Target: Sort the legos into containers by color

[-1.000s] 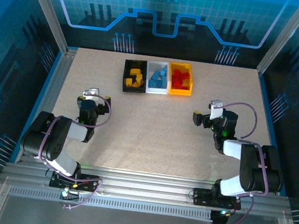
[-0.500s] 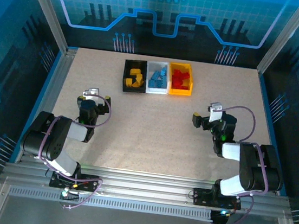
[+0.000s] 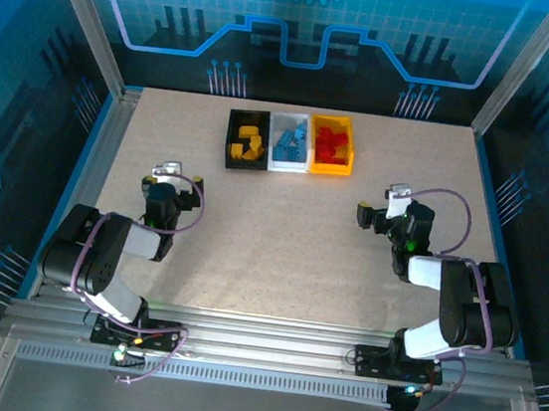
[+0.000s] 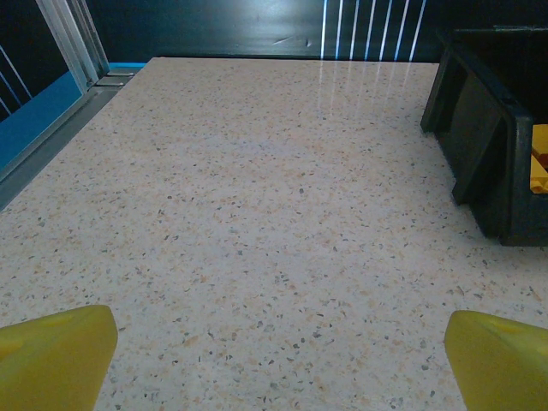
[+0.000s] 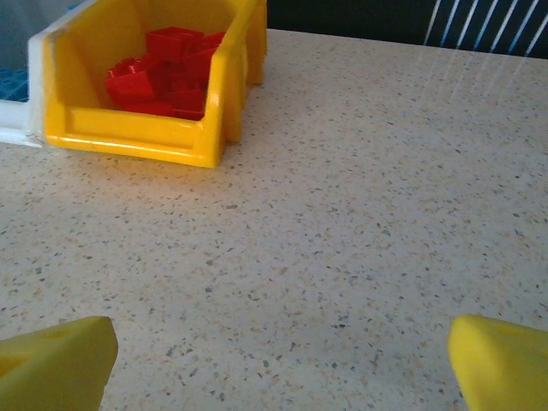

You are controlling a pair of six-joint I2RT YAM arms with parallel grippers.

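Three containers stand side by side at the far middle of the table. The black bin (image 3: 247, 140) holds yellow legos (image 3: 250, 145), the white bin (image 3: 289, 142) holds blue legos (image 3: 288, 144), and the yellow bin (image 3: 332, 144) holds red legos (image 3: 333, 143). My left gripper (image 3: 169, 177) is low over bare table, near and left of the bins, and open with nothing between its yellow fingertips (image 4: 53, 355). The black bin (image 4: 488, 128) is at the right edge of its wrist view. My right gripper (image 3: 382, 211) is open and empty, near and right of the yellow bin (image 5: 137, 137) with its red legos (image 5: 171, 68).
A metal frame and blue walls surround the speckled table (image 3: 281, 236). An aluminium rail (image 4: 73, 43) runs along the table's left edge. Both arm bases sit at the near edge.
The right arm has shifted very slightly. The left arm and the bins have not moved.
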